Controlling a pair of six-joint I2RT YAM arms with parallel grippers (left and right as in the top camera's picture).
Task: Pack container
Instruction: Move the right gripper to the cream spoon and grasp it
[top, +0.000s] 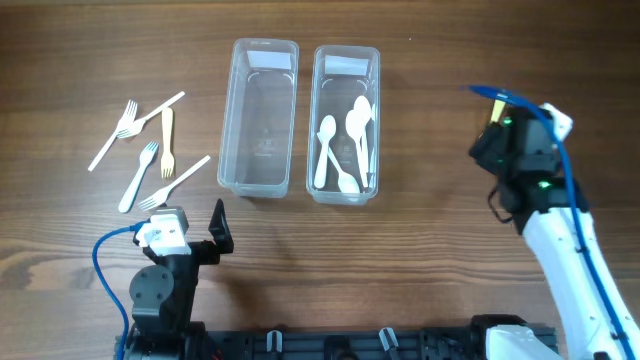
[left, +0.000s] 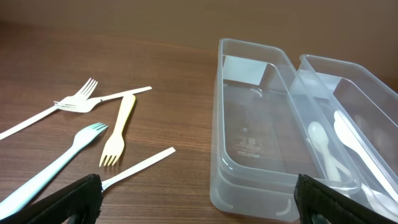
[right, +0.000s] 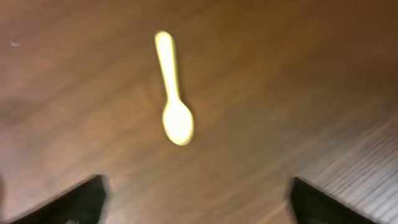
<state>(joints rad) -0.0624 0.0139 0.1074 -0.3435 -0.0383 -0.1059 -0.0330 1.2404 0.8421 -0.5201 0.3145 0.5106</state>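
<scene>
Right now it looks roughly half-packed — several white spoons lie in the right container, while the left container beside it holds nothing. One yellow spoon lies on the table beneath the right gripper, jaws spread, empty. Forks lie unpacked near the left gripper — jaws parted too, nothing held.

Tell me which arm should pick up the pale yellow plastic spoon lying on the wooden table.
Right. The right gripper hangs open over the pale yellow plastic spoon; the left gripper sits by the plastic forks.
</scene>
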